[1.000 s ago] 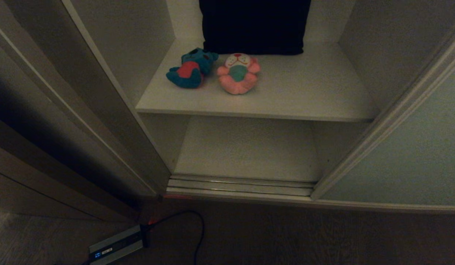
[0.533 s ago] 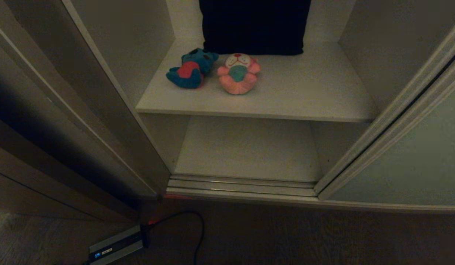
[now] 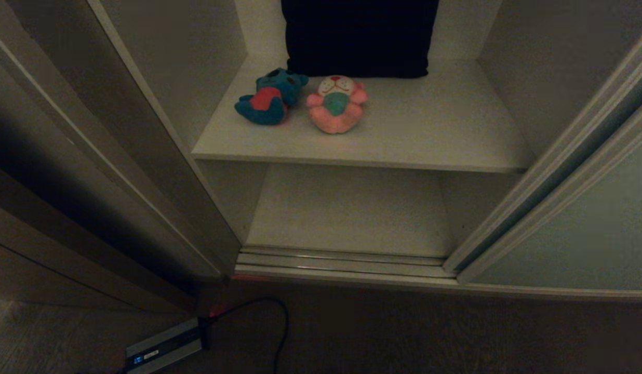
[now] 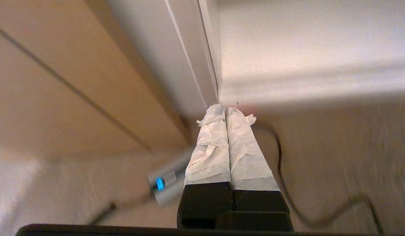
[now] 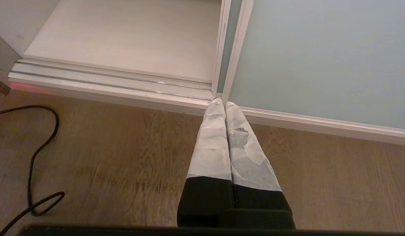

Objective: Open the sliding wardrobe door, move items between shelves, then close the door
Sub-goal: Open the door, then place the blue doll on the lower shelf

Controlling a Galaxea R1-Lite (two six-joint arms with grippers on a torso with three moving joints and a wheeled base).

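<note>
On the upper shelf point(image 3: 430, 130) lie a blue plush toy with a red belly point(image 3: 269, 98) and, beside it, a pink one in a teal shirt point(image 3: 336, 104). The lower shelf point(image 3: 347, 208) is bare. The pale grey-green sliding wardrobe door point(image 3: 586, 234) stands at the right, leaving the compartment open. Neither arm shows in the head view. My left gripper point(image 4: 225, 106) is shut and empty, well above the floor, pointing down towards the wardrobe's left bottom corner. My right gripper point(image 5: 220, 102) is shut and empty, its tips pointing towards the bottom corner of the door point(image 5: 320, 55).
A big dark cushion point(image 3: 360, 36) leans at the back of the upper shelf. A ribbed metal track point(image 3: 342, 262) runs along the wardrobe's floor edge. A grey box with a blue light point(image 3: 162, 348) and its black cable point(image 3: 282, 322) lie on the wooden floor. Pale panels point(image 3: 40, 208) stand at the left.
The sliding door's edge has shifted a little to the right, and a dark gap has opened between it and the frame strip. The toys have not moved.
</note>
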